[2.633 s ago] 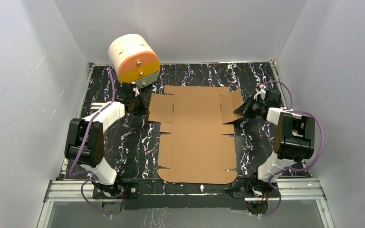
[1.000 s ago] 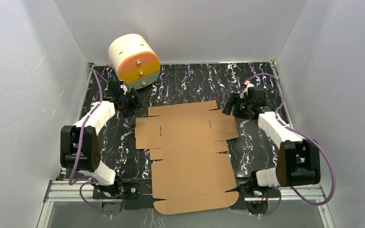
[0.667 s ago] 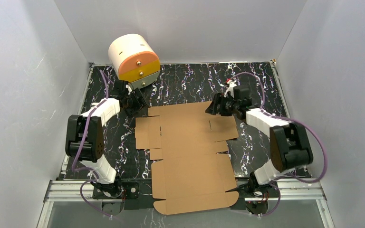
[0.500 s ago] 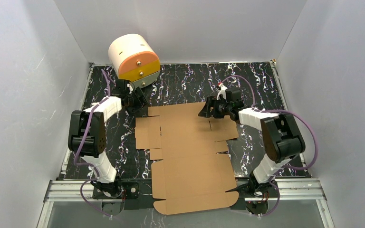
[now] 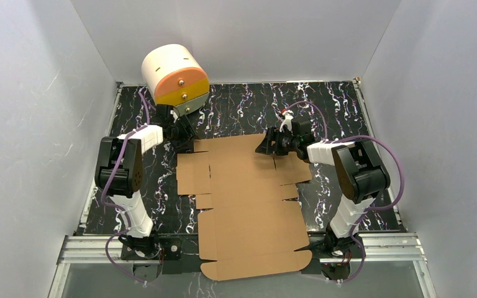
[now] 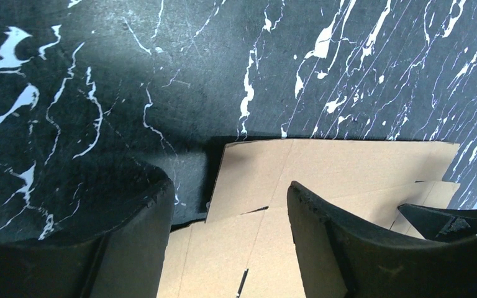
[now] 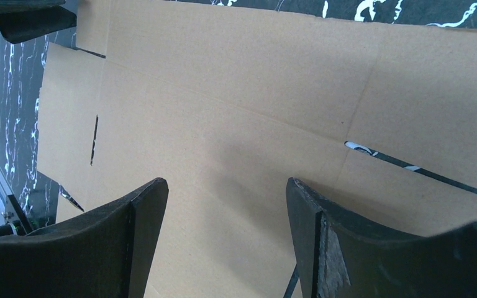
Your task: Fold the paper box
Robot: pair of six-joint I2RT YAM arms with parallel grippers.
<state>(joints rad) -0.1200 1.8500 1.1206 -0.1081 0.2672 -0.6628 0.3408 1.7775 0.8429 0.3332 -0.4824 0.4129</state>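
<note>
Where the table's near edge meets the metal rail [image 5: 397,247], the paper box [image 5: 245,198] hangs its rounded near flap out past that rail, between the two arm bases. It is a flat, unfolded sheet of brown cardboard with flaps and slits. It lies on the black marbled table [image 5: 248,102] and runs from the rail to about the middle of the tabletop.

At the sheet's far edge, both arms reach in. The left gripper [image 5: 183,131] is at the far left corner. In its wrist view its fingers are spread [image 6: 230,192], with nothing between them. The cardboard corner [image 6: 323,167] lies below, one finger over bare table and the other over the sheet. Whether the tips touch the cardboard cannot be told.

The right gripper [image 5: 267,144] is over the far right part of the sheet, pointing towards the left one. Its fingers also stand wide apart [image 7: 227,186] and grip nothing. The cardboard [image 7: 223,93] fills the view beneath them, with a cut slit just to one side.

Farther back, in the far left corner, a cream cylindrical cabinet [image 5: 174,77] sits just behind the left gripper. Its orange drawer [image 5: 177,84] and yellow drawer [image 5: 186,96] are both pushed in, so their contents are hidden.
</note>
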